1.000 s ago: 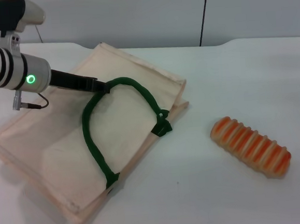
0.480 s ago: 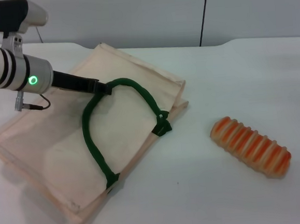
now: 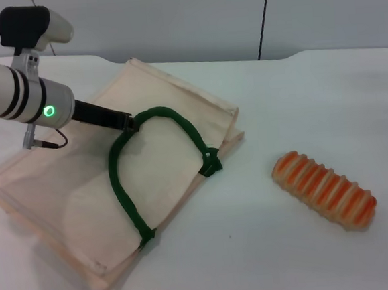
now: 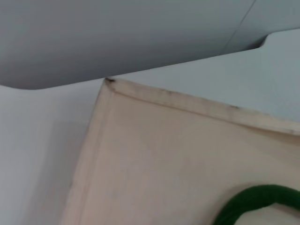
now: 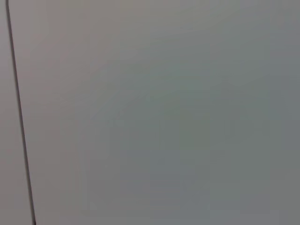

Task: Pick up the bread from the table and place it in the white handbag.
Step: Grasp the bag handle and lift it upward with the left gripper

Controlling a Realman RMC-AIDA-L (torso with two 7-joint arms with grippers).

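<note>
Now the left pincer (image 3: 130, 121) is closing on the white handbag's (image 3: 63, 189) green handle (image 3: 120, 184).

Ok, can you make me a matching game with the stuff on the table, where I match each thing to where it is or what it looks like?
Things:
1. bread
2. white handbag
3. rope handle
4. left tool

Descriptions:
A. dark green, looped on top of the cloth
B. lying flat on the left part of the table
C. tan with orange stripes, alone on the right
D. dark tip at the top of the green loop

Right pairs: 1-C, 2-B, 3-A, 4-D
</note>
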